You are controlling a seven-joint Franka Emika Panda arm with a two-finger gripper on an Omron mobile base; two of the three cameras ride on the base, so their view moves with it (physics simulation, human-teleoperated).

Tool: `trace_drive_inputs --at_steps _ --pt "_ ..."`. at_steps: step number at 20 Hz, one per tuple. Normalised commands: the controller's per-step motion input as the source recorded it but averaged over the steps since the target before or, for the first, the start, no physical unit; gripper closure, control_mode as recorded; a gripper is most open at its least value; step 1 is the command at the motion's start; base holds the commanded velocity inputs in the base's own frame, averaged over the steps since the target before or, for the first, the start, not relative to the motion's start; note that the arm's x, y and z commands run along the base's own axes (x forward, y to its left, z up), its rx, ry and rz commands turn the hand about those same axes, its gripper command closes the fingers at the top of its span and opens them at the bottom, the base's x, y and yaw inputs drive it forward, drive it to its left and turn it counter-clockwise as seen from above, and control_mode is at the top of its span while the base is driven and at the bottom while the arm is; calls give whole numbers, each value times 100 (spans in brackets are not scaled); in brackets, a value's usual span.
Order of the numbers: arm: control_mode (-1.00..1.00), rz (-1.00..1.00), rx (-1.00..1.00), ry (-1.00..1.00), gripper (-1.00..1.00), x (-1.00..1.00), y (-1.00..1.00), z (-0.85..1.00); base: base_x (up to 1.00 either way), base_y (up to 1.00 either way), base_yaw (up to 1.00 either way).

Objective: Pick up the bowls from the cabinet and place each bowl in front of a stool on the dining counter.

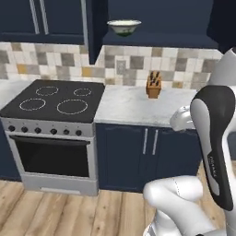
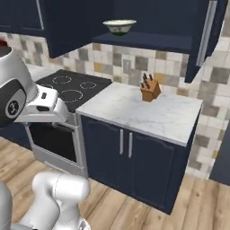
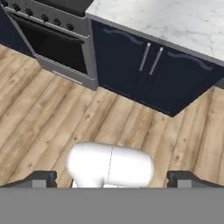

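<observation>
While the arm was folded up above the base, the end effector [image 3: 112,179] pointed down at the wooden floor [image 3: 39,118], its two finger tips [image 3: 41,178] set as wide apart as they go with nothing between them. One bowl [image 1: 123,26], cream with a green pattern outside and a dark foot, sat upright on the bottom shelf of the open cabinet [image 1: 156,40], above the short marble desk [image 1: 129,106] and well above the knife block [image 1: 153,85] standing there. Its door [image 2: 67,27] hung open at the left in the right base view. The second bowl and the dining counter could not be made out from here. The bowl looked like glazed ceramic: rigid, smooth, probably slippery and liable to chip or break if dropped, though likely not heavy. Its wide flaring wall would offer no good hold across the body, so the sensible grasp seemed to be a pinch on the rim, one finger inside and one outside, approached from the open front of the shelf
</observation>
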Motion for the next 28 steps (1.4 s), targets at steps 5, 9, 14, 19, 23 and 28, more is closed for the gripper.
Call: trace_drive_inputs --at_steps 5,9,14,19,23,28 --pt "100 0 0 0 -100 0 0 0 35 37 -74" --pt "100 0 0 0 -100 0 0 0 16 47 -67" --pt "100 0 0 0 -100 0 0 0 7 72 -42" --pt "100 0 0 0 -100 0 0 0 39 15 2" --pt "100 0 0 0 -100 0 0 0 79 6 10" --pt "100 0 0 0 -100 0 0 0 75 1 18"
